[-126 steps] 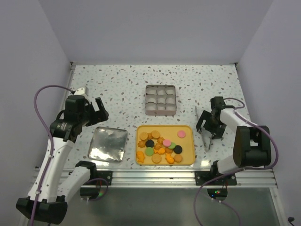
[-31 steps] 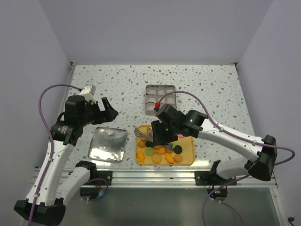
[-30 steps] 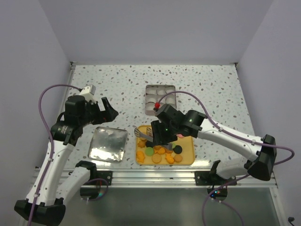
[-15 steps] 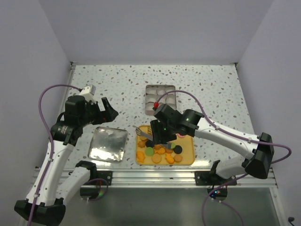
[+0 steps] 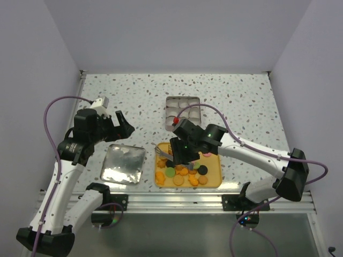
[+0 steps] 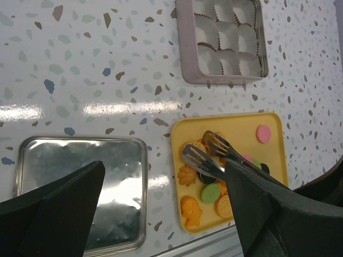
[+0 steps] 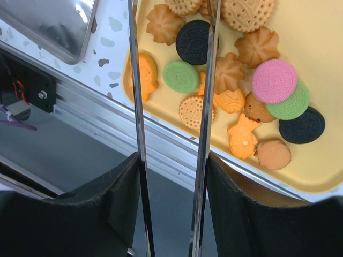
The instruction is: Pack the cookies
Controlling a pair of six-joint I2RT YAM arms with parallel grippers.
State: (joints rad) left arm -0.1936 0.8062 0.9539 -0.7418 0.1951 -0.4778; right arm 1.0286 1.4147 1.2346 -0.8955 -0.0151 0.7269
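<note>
Two tong blades straddle one black cookie (image 7: 194, 42) in the left half of the yellow tray (image 5: 213, 167), which sits at the middle of the desk's near edge. The right gripper (image 7: 171, 176) clamps the tongs (image 6: 196, 158) by their arms, only partly squeezed: the blades stand apart and grip nothing. This cookie lies ahead of the fingers, closer to one blade than the other. The tong axis points toward the left edge. The other cookies (image 5: 185, 170) lie loose in the tray. The compartment tin (image 5: 183, 110) stands just beyond it, toward the far edge. The left gripper (image 5: 115, 124) hovers wide open and empty near the left edge, so the right arm is nearer.
</note>
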